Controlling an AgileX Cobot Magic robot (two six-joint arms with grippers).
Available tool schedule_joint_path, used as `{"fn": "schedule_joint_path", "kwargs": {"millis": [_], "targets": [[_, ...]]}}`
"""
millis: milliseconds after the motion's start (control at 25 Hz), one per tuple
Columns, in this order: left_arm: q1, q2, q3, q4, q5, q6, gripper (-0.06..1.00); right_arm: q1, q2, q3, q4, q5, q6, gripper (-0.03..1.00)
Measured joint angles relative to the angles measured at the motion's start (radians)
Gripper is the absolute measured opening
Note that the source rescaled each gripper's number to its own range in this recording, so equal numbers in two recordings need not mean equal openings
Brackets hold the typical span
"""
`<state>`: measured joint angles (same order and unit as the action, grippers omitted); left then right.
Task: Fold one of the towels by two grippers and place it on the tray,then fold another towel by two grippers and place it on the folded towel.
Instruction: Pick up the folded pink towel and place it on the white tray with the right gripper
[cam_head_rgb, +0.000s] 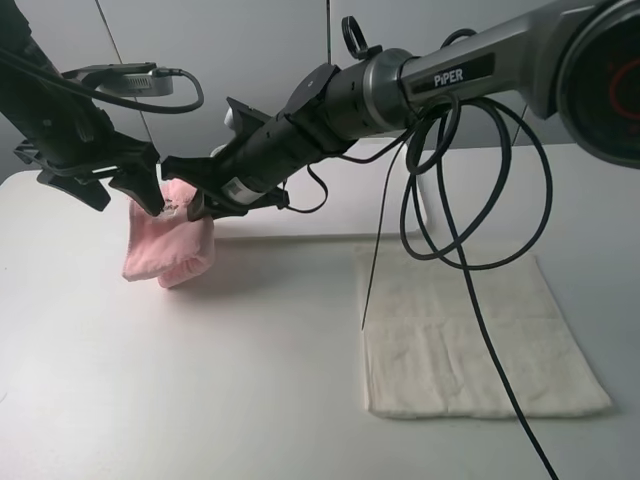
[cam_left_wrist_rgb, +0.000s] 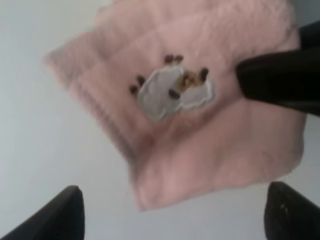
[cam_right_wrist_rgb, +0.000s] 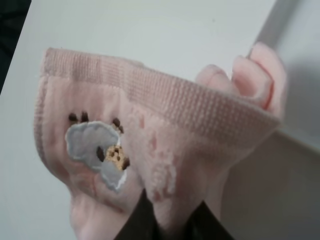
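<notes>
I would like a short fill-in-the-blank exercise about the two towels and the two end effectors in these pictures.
1. The right end effector is ____ on the pale pink terry-cloth towel.
2. The left end effector grips nothing; it is wide ____.
3. The other terry-cloth towel, flat on the white table, is ____ in colour.
Missing words: shut; open; cream-white.

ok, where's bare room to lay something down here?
Biggest bare patch: front-left table, between the pink towel, the cream-white towel and the near edge. The tray at the back looks bare where visible. Crowded: left gripper and right gripper meet at the pink towel; cables cross the cream-white towel.
</notes>
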<state>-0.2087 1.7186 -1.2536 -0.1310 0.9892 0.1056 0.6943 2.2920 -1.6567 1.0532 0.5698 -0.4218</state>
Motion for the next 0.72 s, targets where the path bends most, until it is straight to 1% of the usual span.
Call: {"fn": "schedule_joint_path", "kwargs": {"millis": [200, 360, 640, 720], "targets": [[0.000, 0.000, 0.000, 0.000, 0.002, 0.000, 0.93, -0.043, 0.000, -0.006, -0.021, 0.006, 0.000, 0.05], [0.000, 0.000, 0.000, 0.000, 0.002, 0.000, 0.93, -0.095, 0.000, -0.006, -0.021, 0.009, 0.000, 0.05], [0.000, 0.000, 0.000, 0.000, 0.002, 0.000, 0.93, -0.243, 0.000, -0.006, -0.026, 0.009, -0.013, 0.05], [0.000, 0.000, 0.000, 0.000, 0.002, 0.000, 0.93, -0.286, 0.000, -0.006, -0.043, 0.001, -0.023, 0.05]]}}
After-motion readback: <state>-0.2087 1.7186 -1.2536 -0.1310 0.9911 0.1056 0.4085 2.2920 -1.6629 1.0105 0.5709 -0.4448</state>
